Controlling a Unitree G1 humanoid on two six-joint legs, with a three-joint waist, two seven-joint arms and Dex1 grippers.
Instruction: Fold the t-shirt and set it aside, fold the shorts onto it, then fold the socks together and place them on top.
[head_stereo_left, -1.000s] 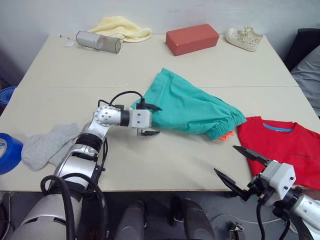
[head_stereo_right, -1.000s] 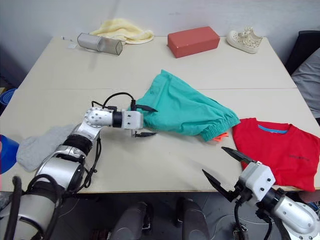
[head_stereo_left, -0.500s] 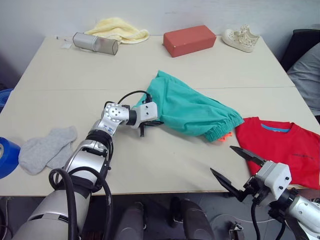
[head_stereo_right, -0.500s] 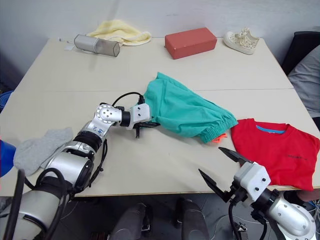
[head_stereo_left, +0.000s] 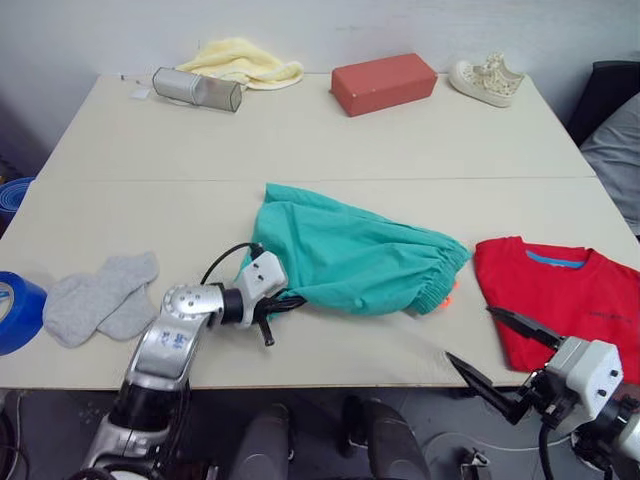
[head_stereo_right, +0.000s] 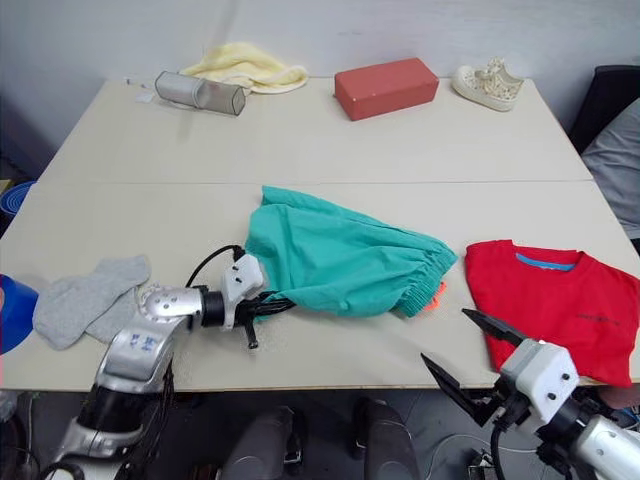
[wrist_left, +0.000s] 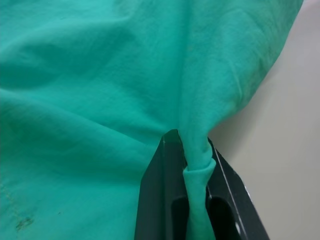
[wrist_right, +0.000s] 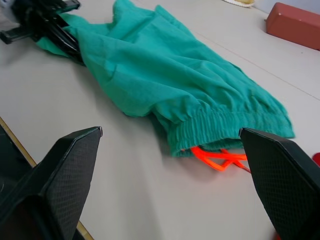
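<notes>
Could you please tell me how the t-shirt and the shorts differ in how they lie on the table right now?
The t-shirt is bright red and lies flat, smoothed out, near the table's right edge; the shorts are teal green and lie bunched and wrinkled at the middle. The left gripper is shut on a fold of the shorts, while no gripper touches the t-shirt; the right gripper hangs open over the table near its front edge. Both rest on the table, apart from each other.

Bare table (head_stereo_left: 330, 140) lay open before us; shorts (head_stereo_left: 360, 262), t-shirt (head_stereo_left: 565, 295) and socks (head_stereo_left: 95, 298) crowded our near edge.
</notes>
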